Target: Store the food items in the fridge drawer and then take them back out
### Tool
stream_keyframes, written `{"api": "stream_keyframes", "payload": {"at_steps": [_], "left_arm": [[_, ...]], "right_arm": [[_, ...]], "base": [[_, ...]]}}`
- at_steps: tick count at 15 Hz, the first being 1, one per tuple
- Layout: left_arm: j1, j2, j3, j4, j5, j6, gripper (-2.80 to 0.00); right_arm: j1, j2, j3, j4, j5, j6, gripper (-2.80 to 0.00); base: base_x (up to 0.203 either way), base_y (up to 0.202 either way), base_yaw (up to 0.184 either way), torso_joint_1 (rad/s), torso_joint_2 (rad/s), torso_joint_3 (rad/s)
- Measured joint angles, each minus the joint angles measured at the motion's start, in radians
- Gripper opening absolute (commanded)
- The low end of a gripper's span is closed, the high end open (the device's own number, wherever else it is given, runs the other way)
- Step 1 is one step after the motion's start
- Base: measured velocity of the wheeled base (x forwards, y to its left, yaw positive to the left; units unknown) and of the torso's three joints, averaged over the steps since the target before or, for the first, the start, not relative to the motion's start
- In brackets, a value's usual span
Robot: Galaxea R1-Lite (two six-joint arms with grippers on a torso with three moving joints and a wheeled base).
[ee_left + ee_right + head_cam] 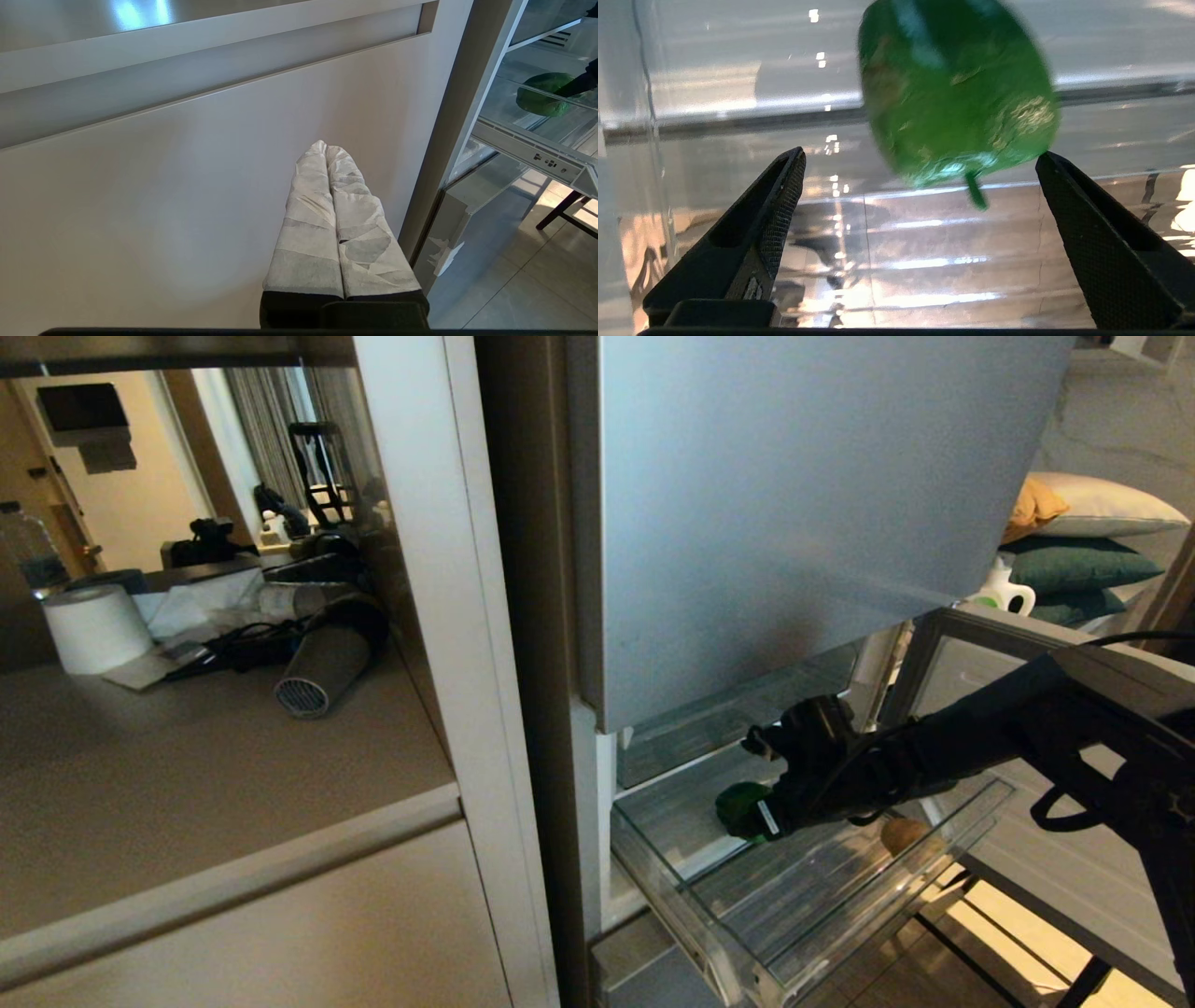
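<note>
**Both items are in the drawer, take-out not done yet**

So we've got the green bell pepper (739,805) and the potato (904,835) both lying in the fridge drawer (738,933), pepper toward the fridge side, potato toward the drawer's outer end. Our right gripper (920,158) is in the drawer, spread wide, just short of the pepper, holding nothing. Left gripper (328,154) is pressed together by the cabinet. Looks like storing's done; both still need lifting out.

I stand in a lived-in home, at a fridge (822,504) built beside beige cabinets (280,933). At ten o'clock from me a niche holds a paper roll (96,627), a hair dryer (327,658) and cables. At two o'clock I see stacked pillows (1088,537) and a detergent jug (1004,590). The floor (1018,933) is tiled.
</note>
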Motion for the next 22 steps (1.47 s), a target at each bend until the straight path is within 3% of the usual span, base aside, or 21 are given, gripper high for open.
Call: {"api": "stream_keyframes", "payload": {"at_steps": [17,18,22], "left_arm": [[0.000,0.000,0.000,0.000,0.000,0.000,-2.80],[0.000,0.000,0.000,0.000,0.000,0.000,-2.80],[0.000,0.000,0.000,0.000,0.000,0.000,-2.80]], "right_arm": [[-0.020,0.077,-0.078,-0.029,0.006,-0.006,0.00],[-0.020,0.078,-0.075,-0.029,0.006,-0.007,-2.80],[-0.020,0.079,-0.065,-0.030,0.003,-0.006,-2.80]], "base": [[0.000,0.000,0.000,0.000,0.00,0.000],[0.000,0.000,0.000,0.000,0.00,0.000],[0.000,0.000,0.000,0.000,0.00,0.000]]}}
